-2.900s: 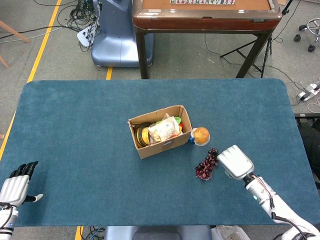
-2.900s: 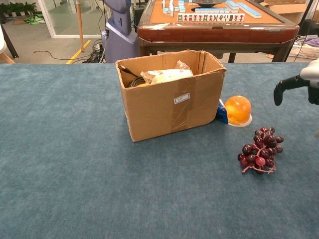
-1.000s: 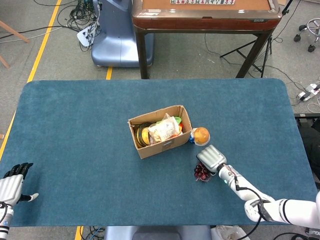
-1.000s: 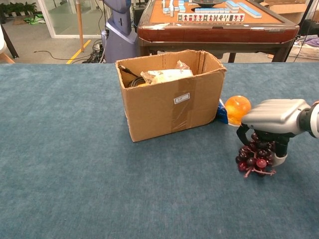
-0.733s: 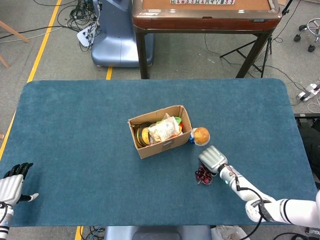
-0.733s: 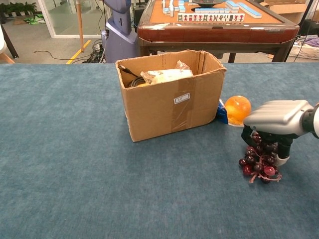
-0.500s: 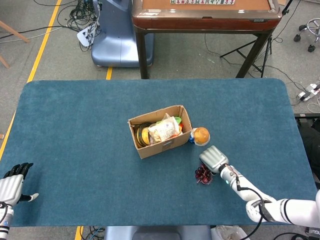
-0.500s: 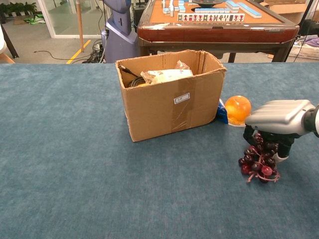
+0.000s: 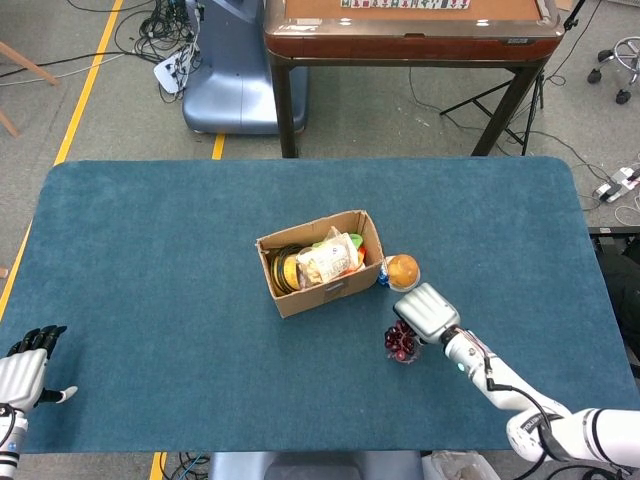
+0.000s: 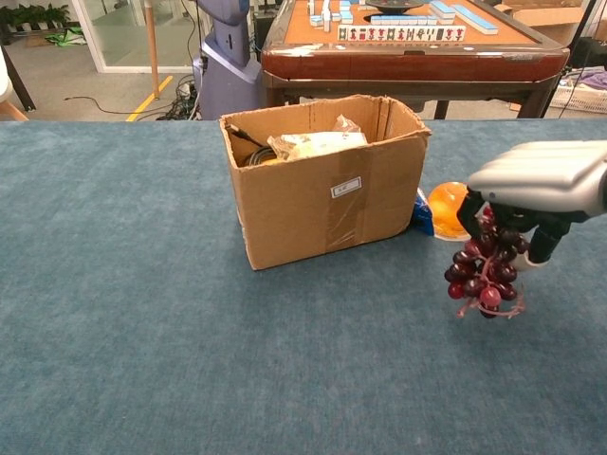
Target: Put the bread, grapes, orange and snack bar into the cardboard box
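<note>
My right hand (image 9: pixel 428 312) (image 10: pixel 538 194) grips the dark red grapes (image 10: pixel 481 273) (image 9: pixel 401 342), which hang clear of the table, right of the cardboard box (image 9: pixel 313 287) (image 10: pixel 327 204). The open box holds a wrapped bread bag (image 9: pixel 327 261) (image 10: pixel 316 143) and other items I cannot make out. The orange (image 9: pixel 402 270) (image 10: pixel 448 209) sits on the table by the box's right side, beside a blue wrapper (image 10: pixel 421 213). My left hand (image 9: pixel 24 372) is open at the table's near left corner.
The blue table (image 9: pixel 150 260) stretches wide around the box. Behind it stand a mahjong table (image 9: pixel 410 30) and a grey robot base (image 9: pixel 225 75).
My right hand came down on the grapes, closed on them and has now lifted the bunch off the table. The left hand has barely moved.
</note>
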Action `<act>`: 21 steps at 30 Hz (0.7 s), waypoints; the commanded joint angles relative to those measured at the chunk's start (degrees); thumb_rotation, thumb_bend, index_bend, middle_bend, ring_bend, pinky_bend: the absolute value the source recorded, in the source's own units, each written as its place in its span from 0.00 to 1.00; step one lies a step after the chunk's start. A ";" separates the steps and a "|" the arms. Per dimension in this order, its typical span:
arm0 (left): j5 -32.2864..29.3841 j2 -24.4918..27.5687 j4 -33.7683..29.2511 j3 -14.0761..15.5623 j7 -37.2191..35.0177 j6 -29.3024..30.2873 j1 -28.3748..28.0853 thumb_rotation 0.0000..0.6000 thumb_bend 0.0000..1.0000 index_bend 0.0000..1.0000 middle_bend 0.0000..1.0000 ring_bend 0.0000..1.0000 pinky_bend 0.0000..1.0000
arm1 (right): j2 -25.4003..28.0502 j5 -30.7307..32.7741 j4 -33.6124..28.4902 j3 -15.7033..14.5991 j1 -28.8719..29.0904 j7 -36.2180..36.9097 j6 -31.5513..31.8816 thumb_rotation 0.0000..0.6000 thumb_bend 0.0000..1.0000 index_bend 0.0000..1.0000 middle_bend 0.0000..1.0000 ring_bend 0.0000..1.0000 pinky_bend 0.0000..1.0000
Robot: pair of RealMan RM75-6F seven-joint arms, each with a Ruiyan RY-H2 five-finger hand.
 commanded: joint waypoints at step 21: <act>1.15 0.48 -0.78 0.01 -0.23 1.12 0.18 1.00 0.00 0.12 0.10 0.06 0.13 | 3.25 -10.45 -6.22 15.01 -0.06 11.37 12.57 1.00 0.54 0.73 1.00 1.00 1.00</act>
